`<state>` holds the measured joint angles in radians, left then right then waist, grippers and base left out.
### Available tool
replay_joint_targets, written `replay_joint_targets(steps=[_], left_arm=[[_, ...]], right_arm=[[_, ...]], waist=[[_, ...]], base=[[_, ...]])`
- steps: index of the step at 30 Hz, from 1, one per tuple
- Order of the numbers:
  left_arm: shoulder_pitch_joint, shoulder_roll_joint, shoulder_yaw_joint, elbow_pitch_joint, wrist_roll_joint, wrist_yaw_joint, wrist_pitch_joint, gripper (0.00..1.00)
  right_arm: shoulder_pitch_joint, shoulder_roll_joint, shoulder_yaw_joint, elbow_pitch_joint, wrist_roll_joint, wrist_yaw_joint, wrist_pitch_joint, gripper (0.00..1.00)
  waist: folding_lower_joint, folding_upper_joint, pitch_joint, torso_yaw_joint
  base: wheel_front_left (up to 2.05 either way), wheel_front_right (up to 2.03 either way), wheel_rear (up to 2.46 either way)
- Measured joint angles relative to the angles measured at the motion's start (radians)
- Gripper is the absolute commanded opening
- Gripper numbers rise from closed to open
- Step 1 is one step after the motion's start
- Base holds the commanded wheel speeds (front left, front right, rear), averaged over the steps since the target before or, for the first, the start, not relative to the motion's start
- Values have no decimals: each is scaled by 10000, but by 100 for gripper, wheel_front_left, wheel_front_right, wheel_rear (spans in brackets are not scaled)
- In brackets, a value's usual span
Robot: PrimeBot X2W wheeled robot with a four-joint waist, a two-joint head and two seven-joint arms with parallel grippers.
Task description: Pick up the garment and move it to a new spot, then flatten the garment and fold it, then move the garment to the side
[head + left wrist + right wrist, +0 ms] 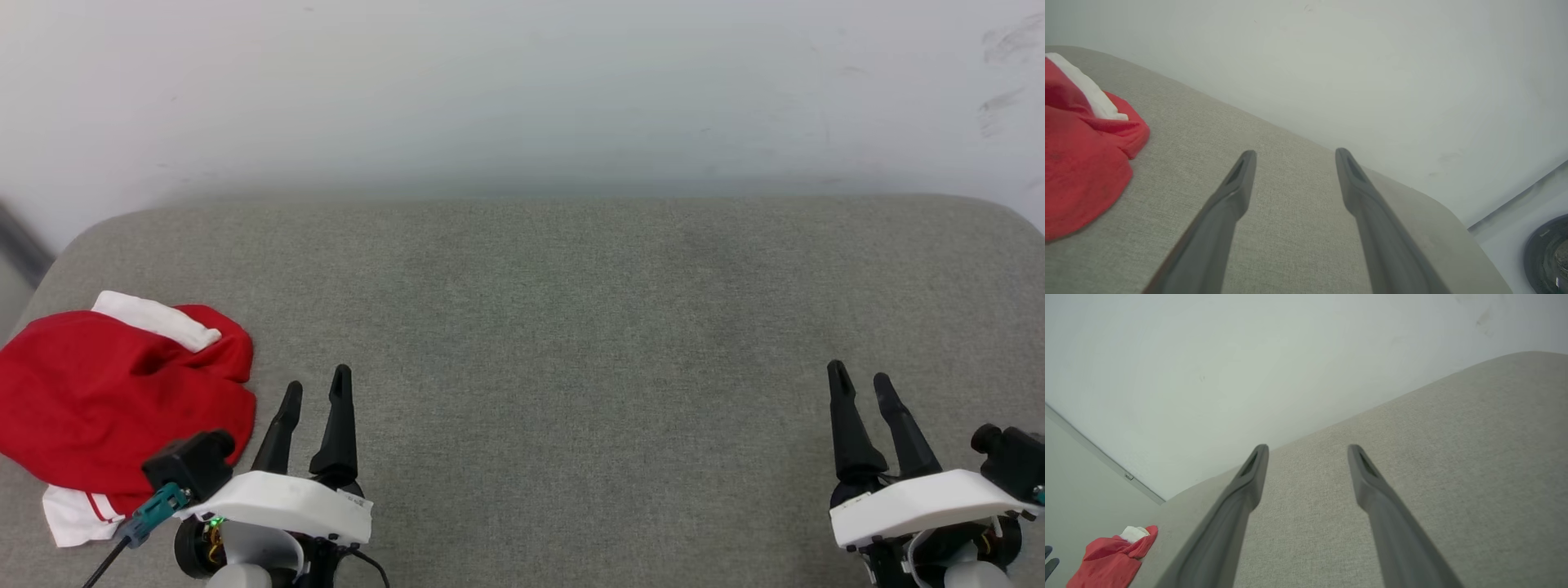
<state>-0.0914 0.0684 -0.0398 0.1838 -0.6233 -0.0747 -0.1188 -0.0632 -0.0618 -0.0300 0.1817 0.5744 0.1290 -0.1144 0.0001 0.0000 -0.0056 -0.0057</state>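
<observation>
Red cloth is the one strong colour before us: the shirt (114, 400) lies crumpled in a heap at about 8 o'clock in the head view. It sits on the left end of the cushion (571, 327), close to its rounded edge. A white fold (155, 318) rides on the heap at its 12 o'clock, and a white hem (77, 513) with thin red stripes pokes out at its 6 o'clock. As it lies, the shirt turns no writing toward us that we can read. The white shell of the left wrist bears a small sticker (357, 504) (its print is too fine for us to make out).

Our left gripper (317, 377) sits at 7 o'clock, its two dark fingers spread and holding nothing, pointing toward 12 o'clock. They stand just beside the shirt's 3 o'clock edge, apart from it. In the left wrist view the shirt (1081, 171) lies at 9 o'clock of the parted fingers, with bare cushion between. Our right gripper (857, 371) sits at 4 o'clock, likewise spread and empty, well apart from the shirt. In the right wrist view the shirt (1110, 559) is small at 8 o'clock.

The cushion is flat grey woven fabric with rounded corners. Behind it, toward 12 o'clock, rises a pale wall (522, 90) with dark scuff marks (1008, 45) at 1 o'clock. In the right wrist view a pale grey strip (1102, 453) runs where the wall meets a pale floor (1073, 498). A black cable with a teal plug (155, 506) hangs by the left wrist.
</observation>
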Motion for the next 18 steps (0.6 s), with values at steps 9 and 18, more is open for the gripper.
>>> replay_joint_targets(steps=[9, 18], left_arm=[[-5, 190, -219, -27, 1143, 268, -253, 100], [-17, 339, -491, -17, 2130, 487, -458, 100]], right_arm=[[-11, 17, 69, -132, -1266, 2, -84, 100], [-83, 27, 88, -284, -2349, 2, -94, 100]], waist=[[0, 0, -2, -3], [0, 0, -6, 4]], base=[[0, 0, 0], [0, 0, 0]])
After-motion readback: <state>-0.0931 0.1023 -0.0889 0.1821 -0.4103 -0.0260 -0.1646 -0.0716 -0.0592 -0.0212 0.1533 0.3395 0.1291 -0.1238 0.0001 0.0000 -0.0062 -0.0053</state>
